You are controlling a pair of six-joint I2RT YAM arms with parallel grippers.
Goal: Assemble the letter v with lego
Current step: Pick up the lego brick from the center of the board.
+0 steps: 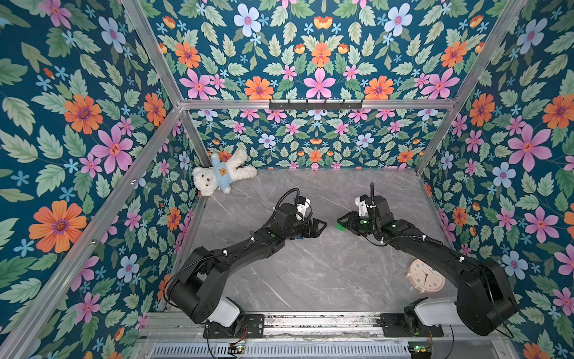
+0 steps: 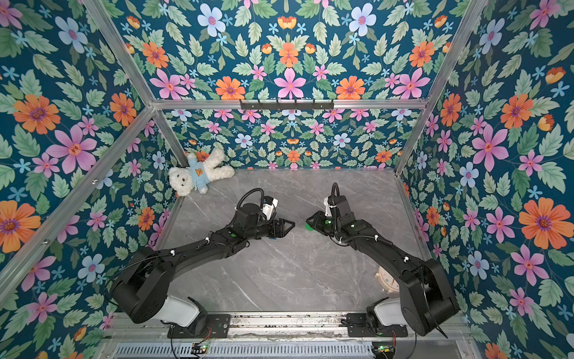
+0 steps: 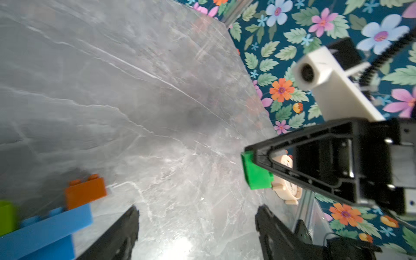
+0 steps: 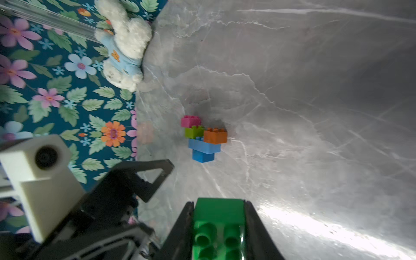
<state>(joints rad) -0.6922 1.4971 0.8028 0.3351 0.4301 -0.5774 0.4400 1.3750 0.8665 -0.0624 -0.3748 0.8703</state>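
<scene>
I think I am on the last brick. My right tool (image 4: pixel 218 203) is squeezed tight on the green brick (image 4: pixel 217 216), and it looks lifted off the table (image 4: pixel 292 90).

The letter v (image 4: pixel 203 137) sits on the table close to my left tool (image 3: pixel 198 211). It is not done. It has blue at the bottom, with lime and pink up one side. The other side has only the orange brick (image 4: pixel 215 135). In a top view just a bit of blue (image 1: pixel 299 237) peeks out from under the left arm.

My left tool is wide open and holds nothing. I cannot tell if it touches the bricks.

Next, I think I must bring the green brick to my left tool, close that tool on it in the air and then let go with the right one.
</scene>
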